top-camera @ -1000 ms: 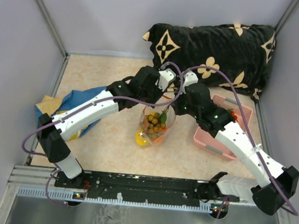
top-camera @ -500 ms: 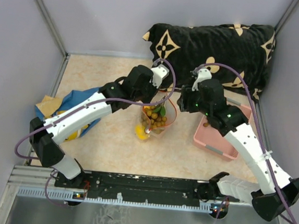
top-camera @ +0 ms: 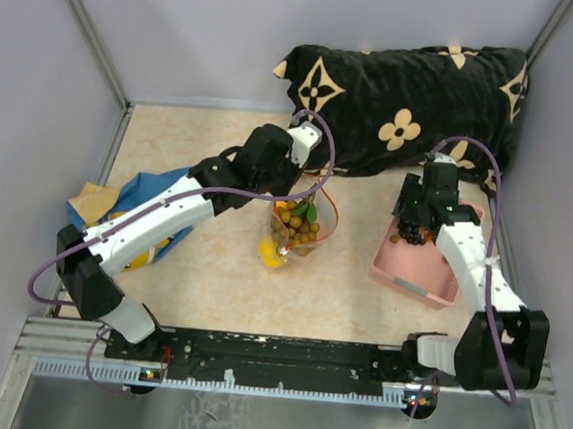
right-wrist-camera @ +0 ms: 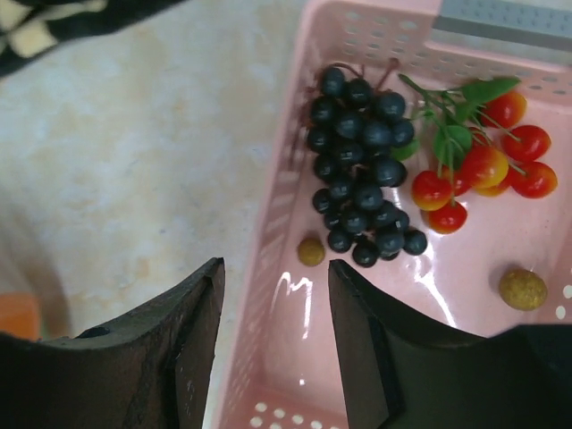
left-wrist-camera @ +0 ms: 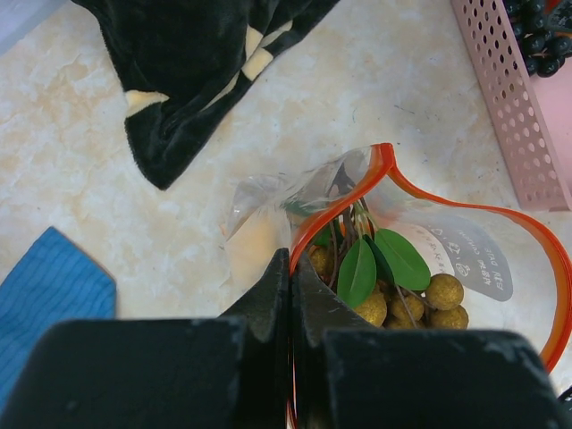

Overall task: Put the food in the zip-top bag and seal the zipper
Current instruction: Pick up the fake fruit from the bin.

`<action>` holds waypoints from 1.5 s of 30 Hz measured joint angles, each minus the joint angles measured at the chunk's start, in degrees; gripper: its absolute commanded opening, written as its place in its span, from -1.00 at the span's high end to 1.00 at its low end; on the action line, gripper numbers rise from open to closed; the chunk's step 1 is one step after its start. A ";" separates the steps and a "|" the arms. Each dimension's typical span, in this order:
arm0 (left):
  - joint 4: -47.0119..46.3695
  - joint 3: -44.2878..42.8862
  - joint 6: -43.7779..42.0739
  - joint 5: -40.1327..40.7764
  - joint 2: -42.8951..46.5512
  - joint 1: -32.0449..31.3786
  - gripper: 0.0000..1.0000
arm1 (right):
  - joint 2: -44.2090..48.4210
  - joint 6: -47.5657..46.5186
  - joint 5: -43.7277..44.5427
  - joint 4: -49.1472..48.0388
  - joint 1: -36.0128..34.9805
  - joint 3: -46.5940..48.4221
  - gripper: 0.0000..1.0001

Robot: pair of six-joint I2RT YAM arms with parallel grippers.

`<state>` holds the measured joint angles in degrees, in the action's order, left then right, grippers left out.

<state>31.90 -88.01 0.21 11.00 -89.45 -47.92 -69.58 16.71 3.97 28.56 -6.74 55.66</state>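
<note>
The clear zip-top bag stands at mid-table with its mouth open, its orange-red zipper curving round the rim. Inside are brown-tan berries with green leaves and a yellow lemon. My left gripper is shut on the bag's rim at the zipper strip. My right gripper is open and empty, hovering over the left wall of the pink basket. In the basket lie dark purple grapes, orange-red green-topped fruits and two loose brown-tan berries.
A black pillow with cream flowers lies along the back. Blue cloth with a yellow thing sits at the left under my left arm. The pink basket stands right of the bag. Grey walls close in both sides.
My right arm has moved from the bag's mouth rightward to over the pink basket. My left gripper has kept its hold on the bag's rim; the bag shifted slightly.
</note>
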 measured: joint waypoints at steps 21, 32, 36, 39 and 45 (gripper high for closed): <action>0.09 0.00 1.05 -0.13 0.00 0.20 1.00 | -23.17 0.87 -1.29 -19.69 8.87 -3.87 -0.13; 0.09 0.00 1.53 -1.03 0.00 0.20 1.00 | -28.46 0.46 -0.92 -22.53 9.25 -1.90 0.37; 0.07 0.00 1.73 -1.20 0.00 0.20 1.00 | -27.06 0.44 -0.81 -21.27 9.22 -2.14 0.50; 0.07 0.00 2.08 -1.22 0.00 0.33 1.00 | -24.00 0.39 -0.31 -19.34 9.22 -3.34 0.52; 0.04 0.02 2.78 -1.60 -0.02 0.85 1.00 | -16.57 0.44 0.57 -15.91 9.22 -4.79 0.56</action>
<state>31.94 -87.99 2.98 9.41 -89.47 -47.07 -86.15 17.15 4.54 12.64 2.48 50.87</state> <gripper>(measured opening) 0.008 0.271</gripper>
